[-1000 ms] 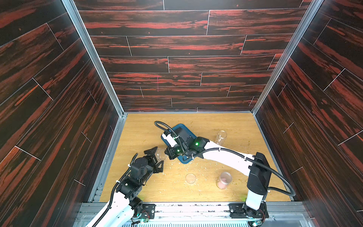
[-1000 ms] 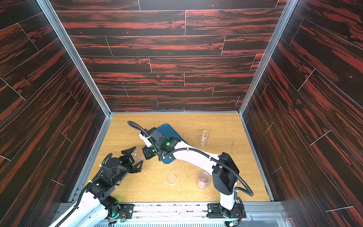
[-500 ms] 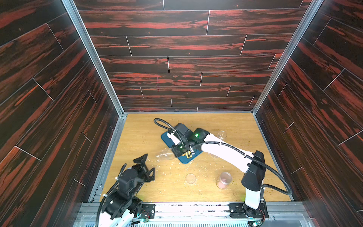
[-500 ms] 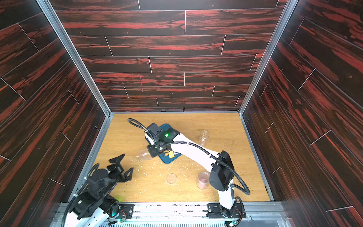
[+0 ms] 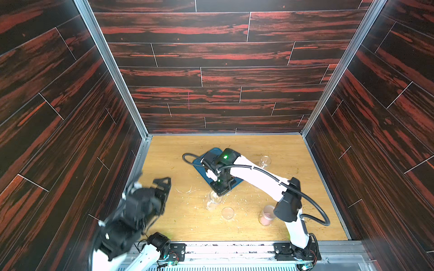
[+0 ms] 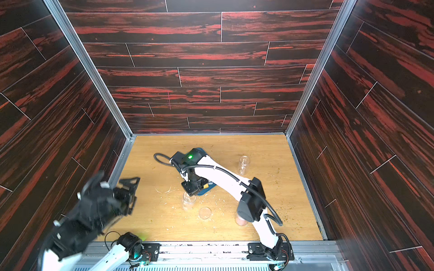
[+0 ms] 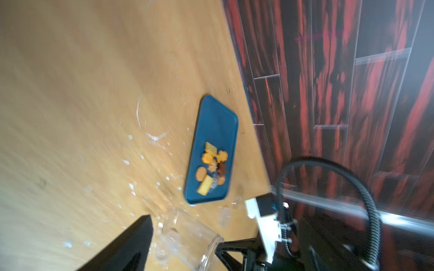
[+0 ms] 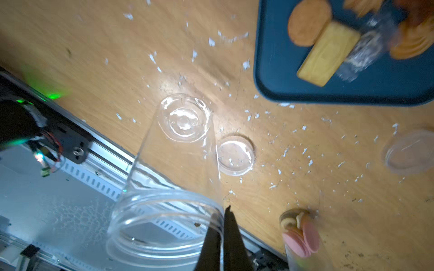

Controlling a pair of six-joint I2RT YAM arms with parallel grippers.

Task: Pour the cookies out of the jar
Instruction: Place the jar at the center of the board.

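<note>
Right gripper [image 8: 221, 213] with empty jar [image 8: 178, 164], now off the tray [image 8: 281, 70].

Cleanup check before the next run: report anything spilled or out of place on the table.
White flakes are scattered over the wooden table beside the blue tray, and a crinkled clear packet lies among the cookies on it.

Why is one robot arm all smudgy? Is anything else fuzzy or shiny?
Both top views: the left arm is smeared, the right arm sharp. Left wrist view: the table streaks. Right wrist view: the cookies blur, and glare whitens the table by the jar.
</note>
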